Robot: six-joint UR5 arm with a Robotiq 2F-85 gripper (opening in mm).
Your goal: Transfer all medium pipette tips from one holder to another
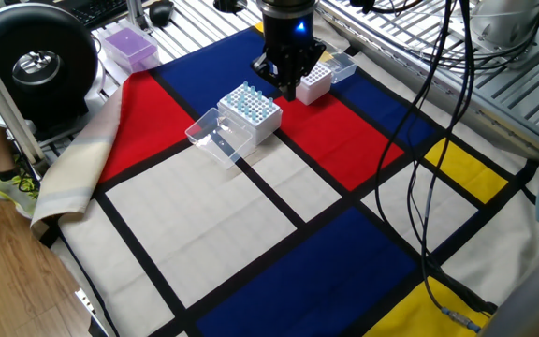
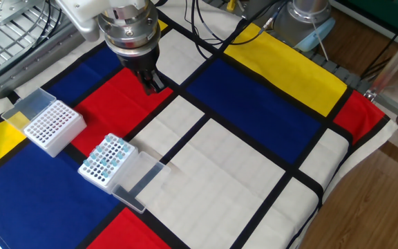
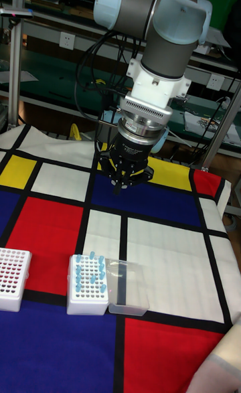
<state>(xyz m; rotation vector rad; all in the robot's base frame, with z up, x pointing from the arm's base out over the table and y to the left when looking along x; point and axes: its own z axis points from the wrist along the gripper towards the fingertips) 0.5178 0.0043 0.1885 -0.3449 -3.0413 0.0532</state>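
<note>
A white rack (image 1: pixel 249 110) (image 2: pixel 106 161) (image 3: pixel 87 284) holds the pale blue medium pipette tips (image 1: pixel 247 97) (image 2: pixel 109 153) (image 3: pixel 88 272), its clear lid (image 1: pixel 211 136) (image 2: pixel 138 181) (image 3: pixel 127 287) lying open beside it. A second white rack (image 1: pixel 313 82) (image 2: pixel 50 126) (image 3: pixel 13 279) shows only bare holes. My gripper (image 1: pixel 286 89) (image 2: pixel 152 81) (image 3: pixel 119 184) hangs above the red patch, off to one side of the two racks, apart from both. Its dark fingers are pressed together to a point; I see nothing between them.
A purple box (image 1: pixel 127 45) and a black round device (image 1: pixel 36 61) sit off the cloth at the far left. Black cables (image 1: pixel 429 140) hang over the right side. The cloth (image 1: pixel 73 168) droops over the left table edge. The arm's base (image 2: pixel 309 21) stands behind the yellow patch.
</note>
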